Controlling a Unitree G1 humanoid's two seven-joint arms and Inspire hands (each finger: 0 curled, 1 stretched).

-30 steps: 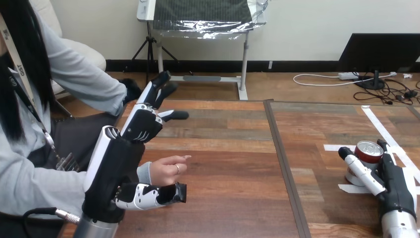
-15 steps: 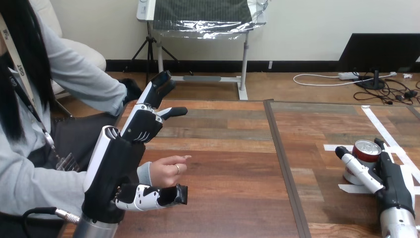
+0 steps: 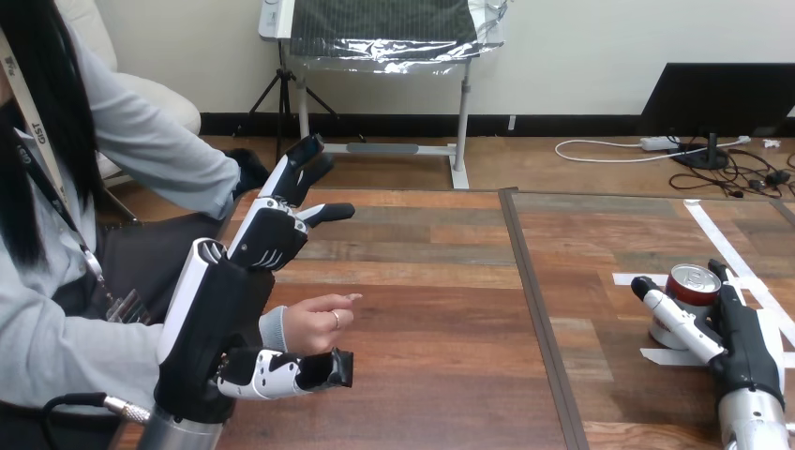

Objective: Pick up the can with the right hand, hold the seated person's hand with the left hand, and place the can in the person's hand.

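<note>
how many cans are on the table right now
1: the can stands on white tape marks at the right of the table, with the right hand open against it. No other seems hidden.

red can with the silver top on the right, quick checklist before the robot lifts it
1. Red can with the silver top upright on the wooden table: ok.
2. Right robot hand at the can: ok, it lies against the can's side.
3. Firm grip on the can: cannot tell.
4. Left robot hand holding the person's hand: not ok. It is raised with straight fingers, apart from that hand.
5. Person's hand ready to receive: not ok. It rests on the table, palm not turned up.
</note>
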